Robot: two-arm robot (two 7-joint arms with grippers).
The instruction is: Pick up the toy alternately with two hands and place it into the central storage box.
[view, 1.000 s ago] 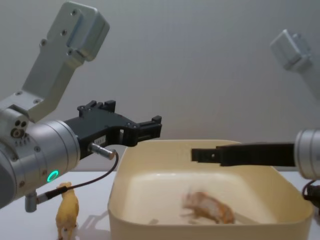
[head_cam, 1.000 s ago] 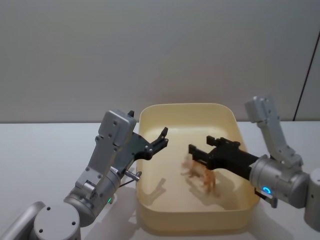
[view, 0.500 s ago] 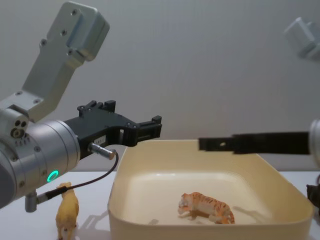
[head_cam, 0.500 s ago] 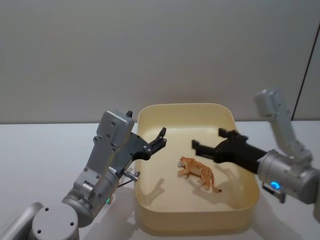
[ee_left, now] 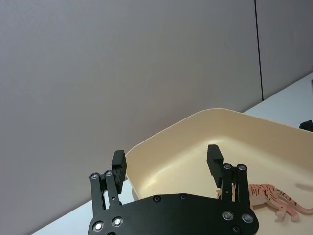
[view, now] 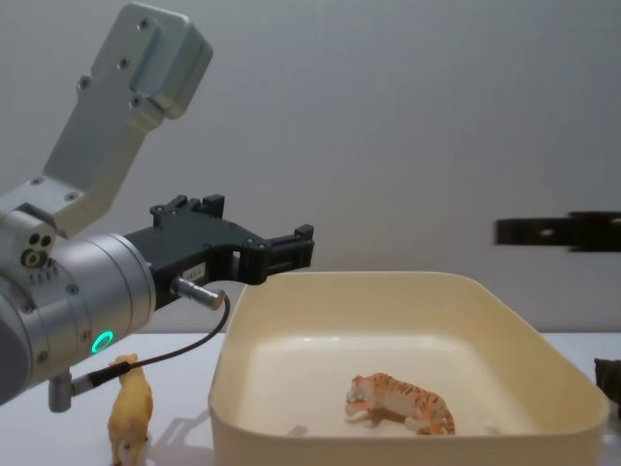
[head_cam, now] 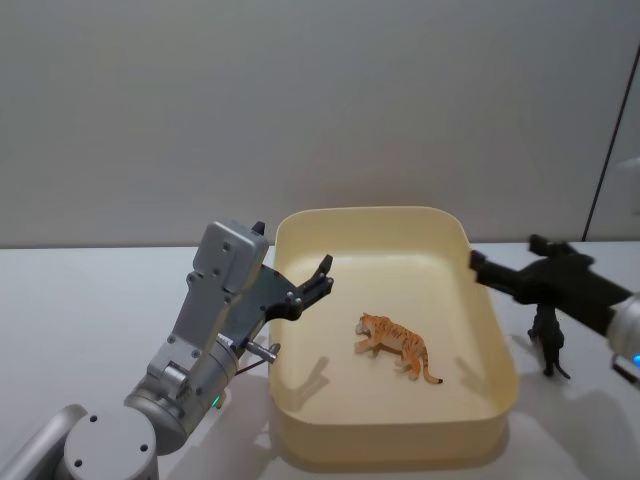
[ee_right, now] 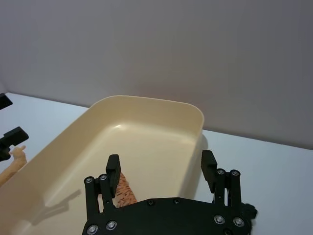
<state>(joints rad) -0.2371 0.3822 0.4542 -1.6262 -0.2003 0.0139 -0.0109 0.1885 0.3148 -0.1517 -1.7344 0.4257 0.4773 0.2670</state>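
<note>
The right pincer (view: 509, 231) runs off the chest view's right edge, its arm cut away; the dark figure (view: 609, 375) just beside the storage box (view: 310, 445) shows there as a sliver, perhaps a standing animal; in the head view the pincer covers its top; in the right wrist view the pincer's black plate hides most of the tiger (ee_right: 125, 190); the yellow animal (view: 129, 416) loses its feet to the bottom edge.

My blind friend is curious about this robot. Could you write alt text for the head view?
A toy tiger lies in a cream tub on a white table. The left claw hangs open over the tub's left rim; the right claw, open, is at the right rim, near a dark toy.
</note>
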